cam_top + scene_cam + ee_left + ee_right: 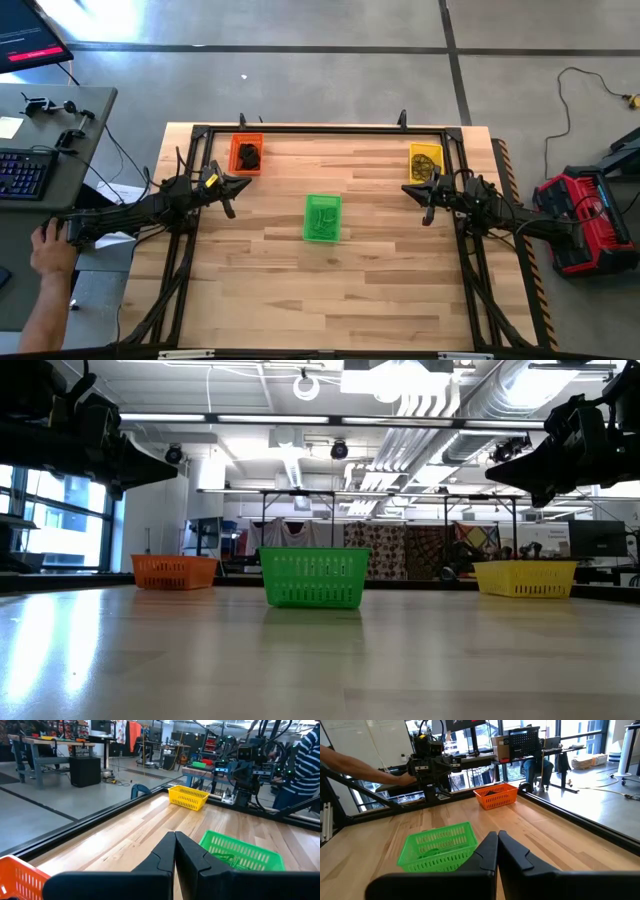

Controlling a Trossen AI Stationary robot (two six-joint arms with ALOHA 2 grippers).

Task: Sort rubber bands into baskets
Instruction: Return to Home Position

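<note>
Three baskets stand on the wooden table. The orange basket at the far left holds dark rubber bands. The green basket in the middle holds green bands. The yellow basket at the far right holds dark and yellowish bands. My left gripper hovers shut and level at the table's left side, near the orange basket. My right gripper hovers shut and level at the right side, near the yellow basket. Neither holds anything.
A black metal frame runs around the table's far and side edges. A person's hand rests on the left arm's base, off the table's left. A desk with a keyboard stands at far left. Bare wood lies near the front.
</note>
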